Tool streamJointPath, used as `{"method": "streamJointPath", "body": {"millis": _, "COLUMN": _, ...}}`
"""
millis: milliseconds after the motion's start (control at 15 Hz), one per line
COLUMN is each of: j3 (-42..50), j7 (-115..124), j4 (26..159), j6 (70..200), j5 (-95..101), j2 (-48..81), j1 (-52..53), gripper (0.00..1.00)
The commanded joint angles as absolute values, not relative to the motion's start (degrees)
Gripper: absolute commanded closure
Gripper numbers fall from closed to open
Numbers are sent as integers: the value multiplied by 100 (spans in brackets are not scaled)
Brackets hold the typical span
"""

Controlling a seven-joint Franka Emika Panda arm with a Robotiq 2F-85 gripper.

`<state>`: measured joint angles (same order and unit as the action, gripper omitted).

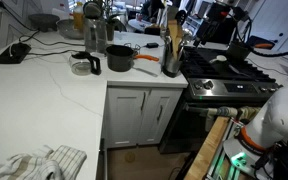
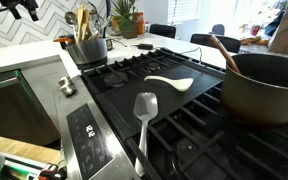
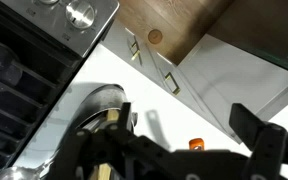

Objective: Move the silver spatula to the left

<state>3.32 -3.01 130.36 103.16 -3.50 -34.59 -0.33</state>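
The silver spatula point(image 2: 144, 112) lies on the black stove grate point(image 2: 199, 125) near the front edge, its flat head pointing toward the back and its handle toward the front. My gripper point(image 3: 189, 128) shows in all three views. It is open and empty, and it faces white cabinet doors and the stove's steel front, well away from the spatula. The arm's white body point(image 1: 271, 122) sits low in front of the stove point(image 1: 224, 70). The spatula is not discernible in the wrist view.
A white spoon point(image 2: 170, 83) lies behind the spatula. A large dark pot point(image 2: 266, 88) with a wooden spoon point(image 2: 222, 50) stands beside them. A utensil crock point(image 2: 90, 46) sits at the back. The counter holds a black pot point(image 1: 121, 58) and a towel point(image 1: 36, 163).
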Motion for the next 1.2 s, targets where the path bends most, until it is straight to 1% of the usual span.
{"method": "streamJointPath", "body": {"millis": 0, "j3": 315, "j7": -314, "j4": 13022, "j6": 10303, "j5": -361, "j2": -3453, "j1": -62, "gripper": 0}}
{"method": "streamJointPath", "body": {"millis": 667, "j3": 316, "j7": -314, "j4": 13022, "j6": 10303, "j5": -361, "j2": -3453, "j1": -65, "gripper": 0}}
{"method": "streamJointPath", "body": {"millis": 800, "j3": 426, "j7": -504, "j4": 13132, "j6": 10397, "j5": -185, "j2": -3586, "j1": -148, "gripper": 0}}
{"method": "streamJointPath", "body": {"millis": 1133, "j3": 1026, "j7": -1479, "j4": 13306, "j6": 10304, "j5": 0, "j2": -3925, "j1": -357, "gripper": 0}}
